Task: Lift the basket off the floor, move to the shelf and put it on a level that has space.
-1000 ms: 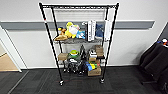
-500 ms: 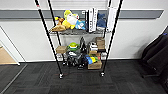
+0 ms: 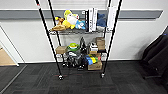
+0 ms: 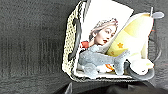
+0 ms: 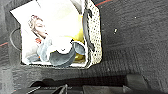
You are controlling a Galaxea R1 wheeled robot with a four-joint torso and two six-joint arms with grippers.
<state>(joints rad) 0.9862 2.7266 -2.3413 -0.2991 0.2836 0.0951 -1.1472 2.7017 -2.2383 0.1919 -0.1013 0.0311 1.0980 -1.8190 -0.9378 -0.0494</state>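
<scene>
The basket (image 4: pixel 66 50) is cream and woven with a dark loop handle (image 4: pixel 76 37). It holds a magazine with a printed face (image 4: pixel 105 32), a grey plush shark (image 4: pixel 100 60) and a yellow toy (image 4: pixel 130 35). The same basket (image 5: pixel 96 37) appears in the right wrist view, over the dark carpet floor (image 5: pixel 135 45). Dark parts of my left gripper (image 4: pixel 100 88) and right gripper (image 5: pixel 75 87) lie along its near side; whether they grip it I cannot tell. The black wire shelf (image 3: pixel 48 40) stands straight ahead on casters. Its posts run past the picture's top, so the uppermost level is out of view.
The shelf's visible tiers are crowded: plush toys (image 3: pixel 68 21) and books (image 3: pixel 91 16) above, cardboard boxes (image 3: pixel 95 65) and small items below. A white wall stands behind it. Dark fabric (image 3: pixel 156 55) hangs at the right, and tan wooden flooring (image 3: pixel 6 58) lies at the left.
The shelf now looks larger and nearer and its top tier has left the picture: the camera has moved toward it. The things on the shelf have not moved.
</scene>
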